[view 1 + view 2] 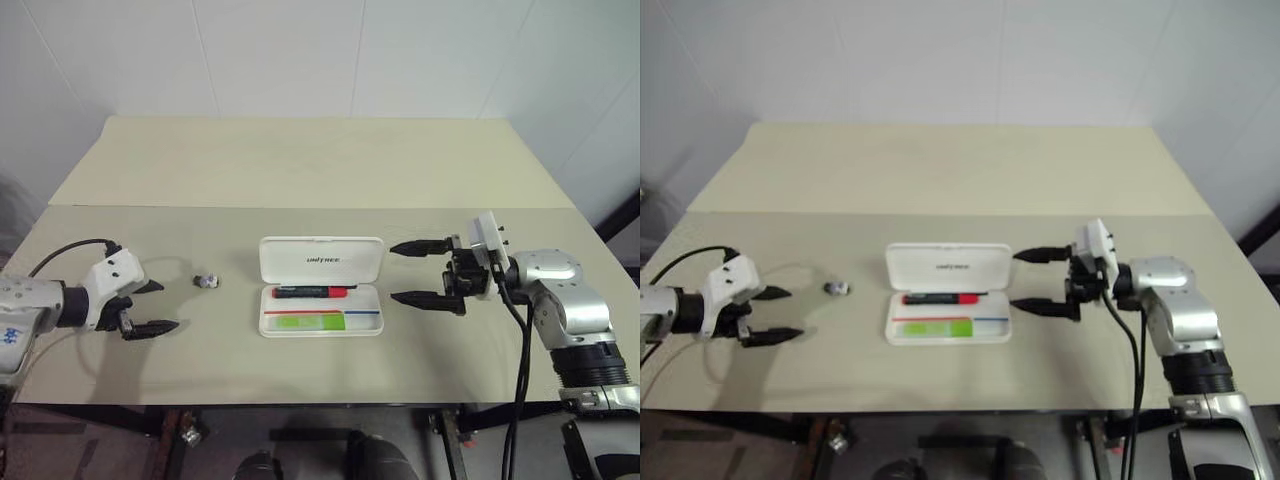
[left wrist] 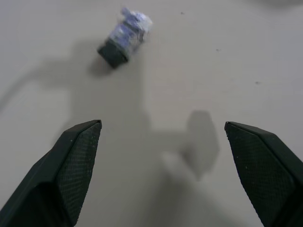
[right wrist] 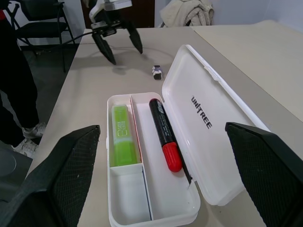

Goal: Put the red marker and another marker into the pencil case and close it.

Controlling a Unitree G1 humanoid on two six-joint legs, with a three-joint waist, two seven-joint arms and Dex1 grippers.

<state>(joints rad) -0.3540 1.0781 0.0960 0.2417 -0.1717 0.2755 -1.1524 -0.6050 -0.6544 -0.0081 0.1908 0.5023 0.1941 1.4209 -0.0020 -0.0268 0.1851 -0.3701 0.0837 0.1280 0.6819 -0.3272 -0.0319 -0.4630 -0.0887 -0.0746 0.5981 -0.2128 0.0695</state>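
The white pencil case [image 1: 370, 322] lies open at the middle of the table, its lid [image 1: 320, 258] tilted up at the back. The red marker [image 1: 312, 292], black with a red end, lies in the back compartment. A light-green marker [image 1: 310, 321] lies in the front compartment. My right gripper [image 1: 394, 272] hangs open just right of the case, pointing at it, fingers apart and empty. My left gripper [image 1: 166, 306] stands open and empty far left of the case, low over the table.
A small black and blue-white object [image 1: 207, 281] lies on the table between my left gripper and the case. The beige table [image 1: 300, 170] stretches far behind the case. In the right wrist view, a person's dark leg [image 3: 14, 94] stands beside the table.
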